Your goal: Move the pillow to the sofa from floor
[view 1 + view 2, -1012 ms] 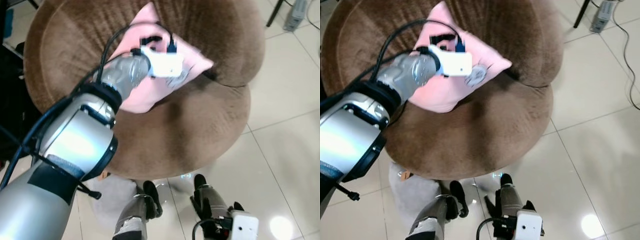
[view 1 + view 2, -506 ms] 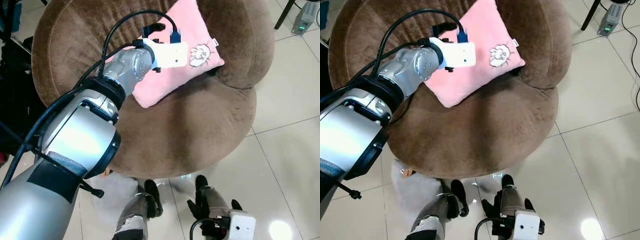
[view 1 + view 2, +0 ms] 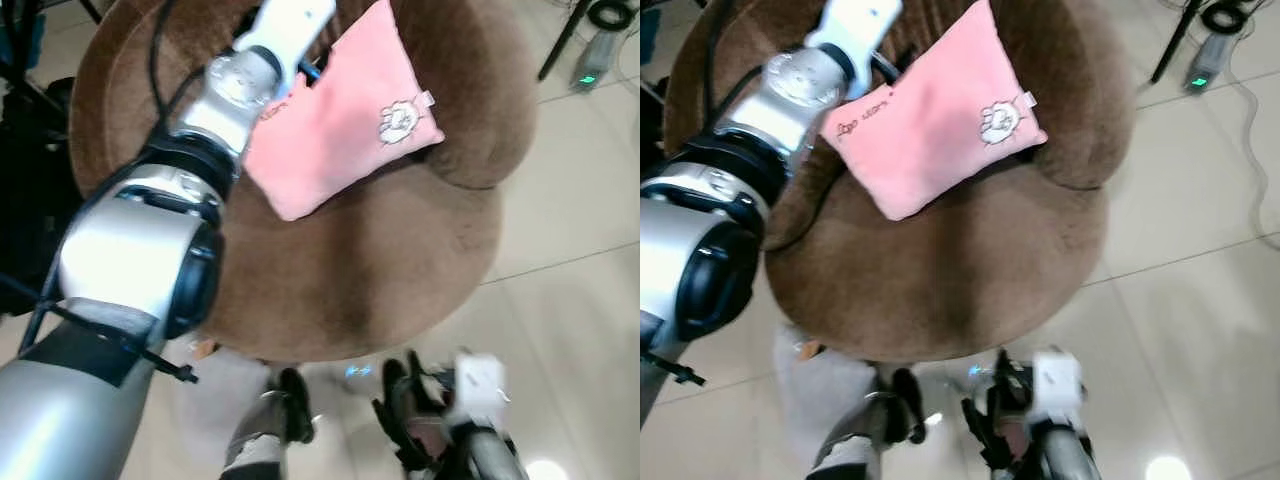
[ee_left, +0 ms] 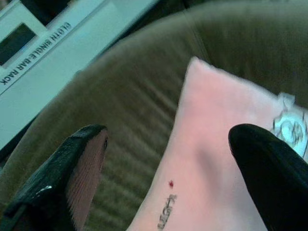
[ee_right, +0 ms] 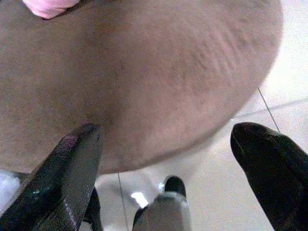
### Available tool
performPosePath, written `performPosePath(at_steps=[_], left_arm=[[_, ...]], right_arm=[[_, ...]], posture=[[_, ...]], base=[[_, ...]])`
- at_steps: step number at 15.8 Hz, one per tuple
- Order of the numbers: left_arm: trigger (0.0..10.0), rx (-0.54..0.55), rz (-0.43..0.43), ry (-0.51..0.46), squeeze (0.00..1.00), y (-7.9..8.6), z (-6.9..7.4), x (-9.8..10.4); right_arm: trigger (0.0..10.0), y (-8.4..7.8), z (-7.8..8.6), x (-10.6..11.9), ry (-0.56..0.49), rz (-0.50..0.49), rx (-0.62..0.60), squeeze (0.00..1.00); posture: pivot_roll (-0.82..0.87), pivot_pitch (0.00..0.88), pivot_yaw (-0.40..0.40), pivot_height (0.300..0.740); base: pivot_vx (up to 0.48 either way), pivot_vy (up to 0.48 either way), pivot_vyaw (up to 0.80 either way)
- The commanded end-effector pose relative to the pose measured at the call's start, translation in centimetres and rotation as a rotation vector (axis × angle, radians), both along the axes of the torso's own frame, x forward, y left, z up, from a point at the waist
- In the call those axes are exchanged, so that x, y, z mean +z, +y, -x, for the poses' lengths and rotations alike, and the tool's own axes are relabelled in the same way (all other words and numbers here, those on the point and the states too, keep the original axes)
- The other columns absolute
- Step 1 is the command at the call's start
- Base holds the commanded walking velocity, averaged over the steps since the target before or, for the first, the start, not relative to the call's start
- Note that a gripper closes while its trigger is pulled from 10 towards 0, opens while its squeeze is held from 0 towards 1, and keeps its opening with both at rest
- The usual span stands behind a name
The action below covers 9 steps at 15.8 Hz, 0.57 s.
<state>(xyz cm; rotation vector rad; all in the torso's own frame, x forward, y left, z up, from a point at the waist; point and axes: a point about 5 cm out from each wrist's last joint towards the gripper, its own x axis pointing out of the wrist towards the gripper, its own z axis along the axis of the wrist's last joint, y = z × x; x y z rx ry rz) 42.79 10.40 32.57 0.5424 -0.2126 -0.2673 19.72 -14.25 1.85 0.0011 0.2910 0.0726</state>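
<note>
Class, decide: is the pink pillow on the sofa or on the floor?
On the sofa. The pink pillow rests on the brown sofa seat, leaning against its backrest, clear of the tiles.

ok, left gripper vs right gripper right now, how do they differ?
The left gripper is raised over the brown sofa, above the pink pillow; the right gripper hangs low by the sofa's front edge, above the tiled floor. The left arm reaches forward; the right arm hangs near the robot's legs. Shared: both have their fingers spread open, gripping nothing.

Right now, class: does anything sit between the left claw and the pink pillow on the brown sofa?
Nothing visible does. The left claw is open just over the pillow, which lies on the sofa.
</note>
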Motion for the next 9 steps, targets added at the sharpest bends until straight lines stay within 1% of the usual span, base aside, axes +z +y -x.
performPosePath(at_steps=[1, 2, 3, 4, 5, 7, 8, 9], left_arm=[[10.0, -0.011, 0.048, -0.028, 0.00, 0.8, 0.1, 0.8], [10.0, -0.014, 0.086, -0.019, 0.00, 1.4, 0.1, 0.3], [10.0, -0.018, 0.111, -0.012, 0.00, 1.7, 0.0, 0.0], [10.0, -0.020, 0.115, -0.007, 0.00, 1.7, 0.1, -0.8], [10.0, -0.014, 0.148, -0.003, 0.00, 2.2, 0.1, -1.9], [10.0, 0.002, 0.212, 0.010, 0.00, 3.3, 0.4, -4.7], [10.0, 0.012, 0.236, 0.011, 0.00, 3.7, 0.5, -5.6], [10.0, 0.055, 0.267, 0.055, 0.00, 5.3, 1.1, -8.8]], right_arm=[[10.0, 0.2, -0.6, -0.5, 0.044, -0.006, 0.038, 0.00], [10.0, 0.4, -2.3, 0.0, 0.029, -0.001, 0.072, 0.00], [10.0, 0.5, -3.2, 0.3, 0.021, 0.003, 0.092, 0.00], [10.0, 0.5, -4.1, 0.6, 0.015, 0.009, 0.108, 0.00], [10.0, 0.6, -5.3, 1.0, 0.003, 0.018, 0.127, 0.00], [10.0, 0.6, -7.5, 2.0, -0.030, 0.013, 0.127, 0.00], [10.0, 0.4, -7.9, 2.2, -0.038, 0.003, 0.121, 0.00], [10.0, -0.2, -8.4, 2.8, -0.058, -0.022, 0.107, 0.00]], posture=[[-0.22, 0.191, 0.060, 0.740], [-0.19, 0.179, 0.041, 0.740], [-0.16, 0.174, 0.031, 0.740], [-0.14, 0.169, 0.019, 0.740], [-0.12, 0.165, 0.010, 0.740], [-0.09, 0.155, -0.013, 0.740], [-0.08, 0.153, -0.014, 0.740], [-0.08, 0.153, -0.021, 0.740]], base=[[0.000, 0.000, 0.00], [0.000, 0.000, 0.00], [0.000, 0.000, 0.00], [0.000, 0.000, 0.00], [0.000, 0.000, 0.00], [0.000, 0.000, 0.00], [0.000, 0.000, 0.00], [0.000, 0.000, 0.00]])
